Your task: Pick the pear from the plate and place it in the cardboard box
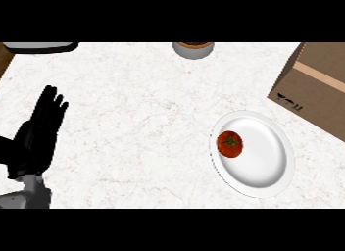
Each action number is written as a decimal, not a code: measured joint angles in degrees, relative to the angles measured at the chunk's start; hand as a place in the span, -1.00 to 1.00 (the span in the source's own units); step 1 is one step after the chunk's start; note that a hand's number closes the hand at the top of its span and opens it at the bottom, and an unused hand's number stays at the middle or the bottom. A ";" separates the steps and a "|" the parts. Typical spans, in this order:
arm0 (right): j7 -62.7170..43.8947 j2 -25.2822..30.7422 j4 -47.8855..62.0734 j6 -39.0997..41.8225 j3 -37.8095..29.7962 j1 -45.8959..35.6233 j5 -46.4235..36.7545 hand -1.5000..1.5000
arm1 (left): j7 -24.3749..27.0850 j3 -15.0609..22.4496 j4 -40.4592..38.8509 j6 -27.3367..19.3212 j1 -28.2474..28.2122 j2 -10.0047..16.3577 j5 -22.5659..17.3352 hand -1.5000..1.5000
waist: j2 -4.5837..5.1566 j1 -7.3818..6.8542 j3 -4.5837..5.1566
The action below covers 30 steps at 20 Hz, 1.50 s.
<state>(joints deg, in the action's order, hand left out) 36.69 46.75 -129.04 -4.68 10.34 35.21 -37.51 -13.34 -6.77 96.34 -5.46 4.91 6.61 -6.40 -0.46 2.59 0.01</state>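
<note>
At the lower left of the frame a grey forearm (25, 197) comes in from the bottom edge. Its black left hand (36, 137) rests open, the fingers straight, close together and pointing toward the top, holding nothing.

At the lower right a white plate (268, 164) lies on the pale marbled counter (146, 122). A round red fruit (230, 144) with a green stem, more tomato than pear, sits on the plate's left part, well apart from the hand.

Further up, at the right edge, stands the cardboard box (327, 83), near the plate but not touching it.

At the top centre a grey container (193, 49) is cut off, and at the upper left a dark-rimmed object (41, 46) is cut off too.
</note>
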 measured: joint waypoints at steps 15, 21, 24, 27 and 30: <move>-17.02 1.44 4.19 10.00 -30.79 -9.38 35.27 1.00 | 0.76 1.69 -0.31 0.91 0.40 -0.66 0.56 0.00 | 0.53 -2.67 0.04; -19.64 3.48 18.39 12.48 -29.55 -23.00 34.61 1.00 | 0.85 1.65 -1.20 1.36 1.35 -0.74 0.26 0.00 | 0.65 -3.33 0.01; -19.97 3.80 25.19 10.51 -27.69 -29.69 30.27 1.00 | 0.32 2.14 -0.64 1.41 1.30 -0.77 0.52 0.00 | 0.71 -3.74 0.00; -17.72 3.79 34.26 9.27 -24.97 -36.62 25.87 1.00 | -0.38 2.49 -0.44 0.92 1.98 -1.01 0.96 0.00 | 0.77 -4.00 -0.02; -15.35 2.68 42.86 6.83 -21.94 -43.16 20.66 1.00 | -0.84 3.01 0.00 0.28 2.50 -1.59 1.34 0.00 | 0.83 -4.25 -0.04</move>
<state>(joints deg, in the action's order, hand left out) 21.34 49.43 -86.18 2.15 -11.60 -7.95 -16.85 -14.18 -3.76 96.35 -5.18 7.41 5.02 -5.06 0.37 -1.67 -0.04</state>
